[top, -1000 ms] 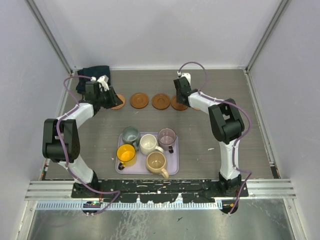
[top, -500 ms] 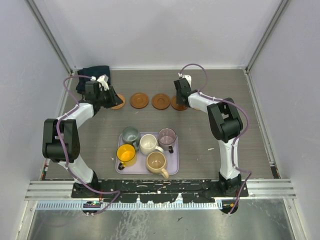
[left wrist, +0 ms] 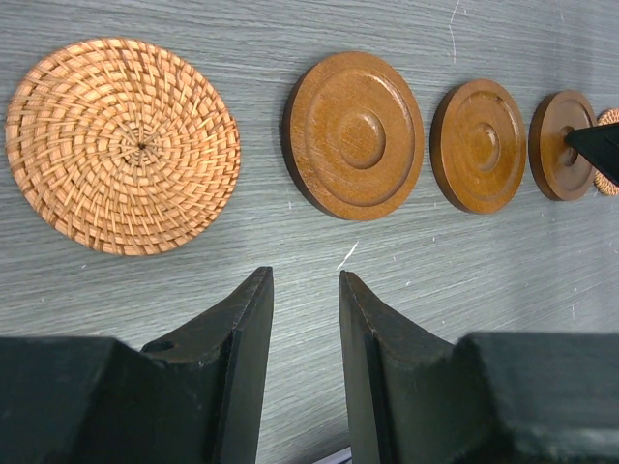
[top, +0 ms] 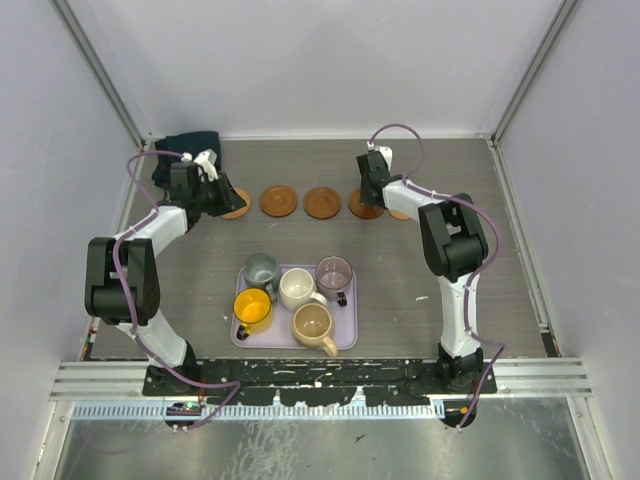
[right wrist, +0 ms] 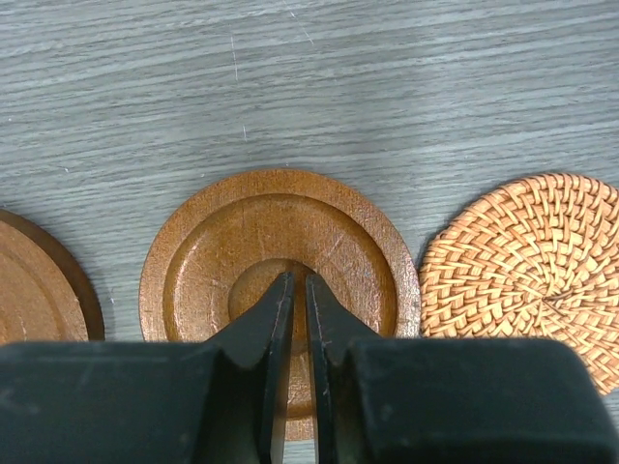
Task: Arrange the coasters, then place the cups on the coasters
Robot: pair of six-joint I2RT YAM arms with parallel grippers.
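Running in a line along the far edge of the grey wood-grain table [top: 500,290], the coasters [top: 279,200] are five flat rounds. A woven coaster [left wrist: 123,145] of spiralled cane lies at each end, with three smooth turned wooden ones, raised at the rim, between. The right gripper [right wrist: 297,282], jaws all but closed on nothing, sits over the right-hand wooden coaster [right wrist: 203,251] (at its dished centre). The left gripper [left wrist: 304,280] hangs slightly parted, empty. The cups [top: 296,288], glossy handled mugs, stand upright on the lavender tray [top: 347,338] toward the near edge.
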